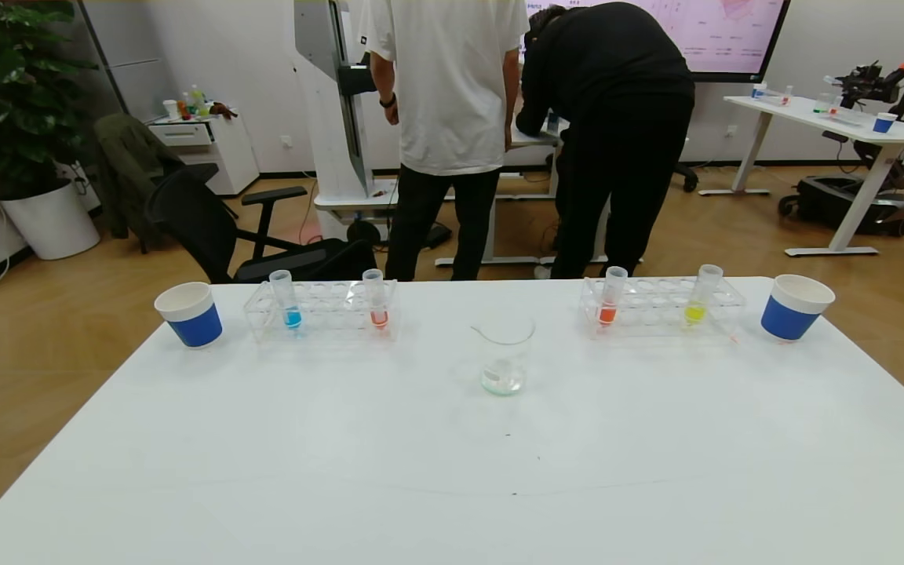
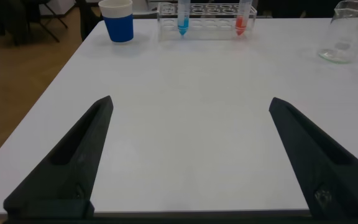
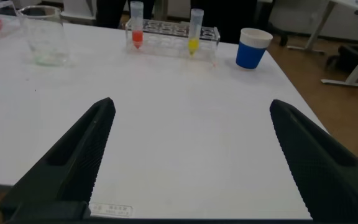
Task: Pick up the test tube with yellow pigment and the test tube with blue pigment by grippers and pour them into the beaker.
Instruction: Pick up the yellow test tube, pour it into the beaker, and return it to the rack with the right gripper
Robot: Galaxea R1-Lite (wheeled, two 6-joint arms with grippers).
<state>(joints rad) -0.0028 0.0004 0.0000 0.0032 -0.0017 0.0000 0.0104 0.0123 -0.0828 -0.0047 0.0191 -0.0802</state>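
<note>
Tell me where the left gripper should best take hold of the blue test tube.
Probably the bare upper part of the blue test tube, above the clear rack, approached from the robot's side, jaws straddling it. It stands upright, its lower end sunk in the rack. The left gripper is open.

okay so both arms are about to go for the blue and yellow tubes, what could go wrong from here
1. Wrong tube: an orange-red tube shares the left rack with the blue tube, and another orange-red tube stands near the yellow tube.
2. The racks look light; lifting a tube at a slant might drag or tip one.
3. The beaker is small, so both tubes pouring together may collide or spill on the white table.
</note>
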